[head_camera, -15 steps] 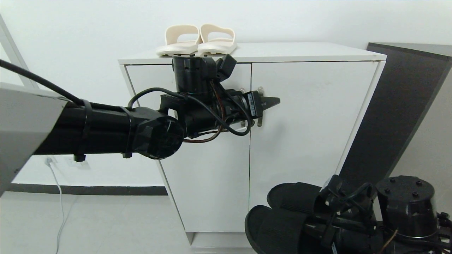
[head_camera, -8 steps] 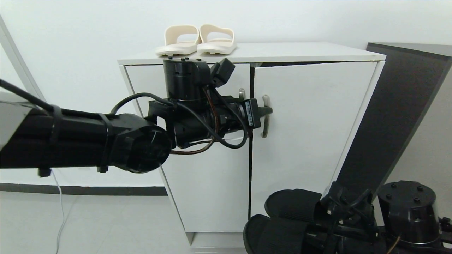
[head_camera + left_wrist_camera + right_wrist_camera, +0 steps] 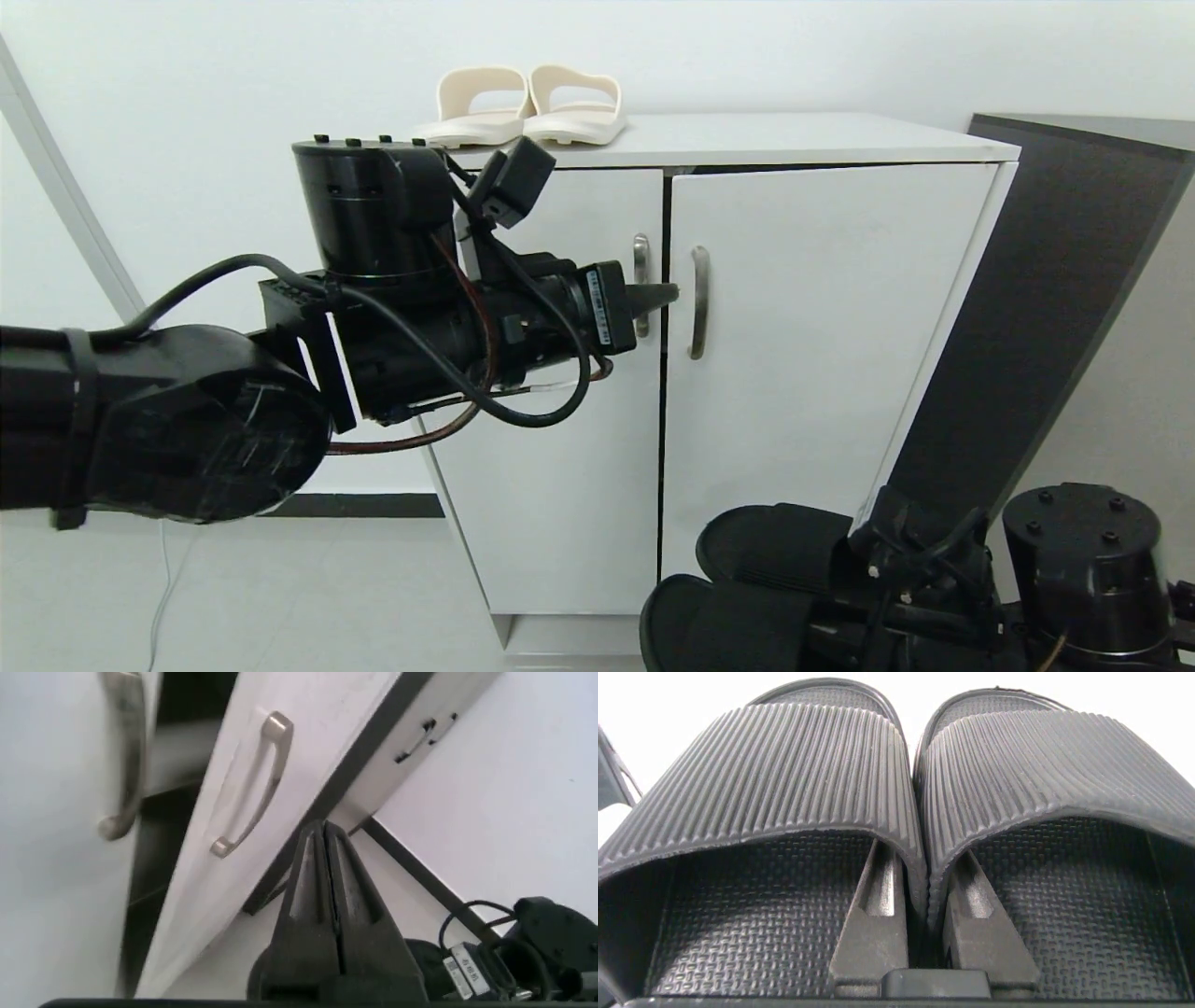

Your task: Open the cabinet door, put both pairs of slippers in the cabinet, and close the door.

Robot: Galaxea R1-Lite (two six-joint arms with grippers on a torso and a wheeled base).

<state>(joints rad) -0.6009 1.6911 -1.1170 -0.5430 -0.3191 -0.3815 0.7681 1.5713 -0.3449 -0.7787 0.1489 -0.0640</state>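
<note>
White cabinet [image 3: 822, 327], cream slippers [image 3: 527, 105] on top, stands beyond the closed, empty fingers of the left gripper [image 3: 658, 296]. The right gripper [image 3: 923, 859] clamps the black slippers [image 3: 813, 775] between its fingers.

One cabinet [image 3: 822, 327], four slippers [image 3: 527, 119] (two pairs)

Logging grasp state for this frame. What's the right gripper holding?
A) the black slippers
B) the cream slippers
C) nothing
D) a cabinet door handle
A: the right gripper is clamped on the adjoining strap walls of the black slippers, one finger inside each, while the cream slippers sit on top of the cabinet.
</note>
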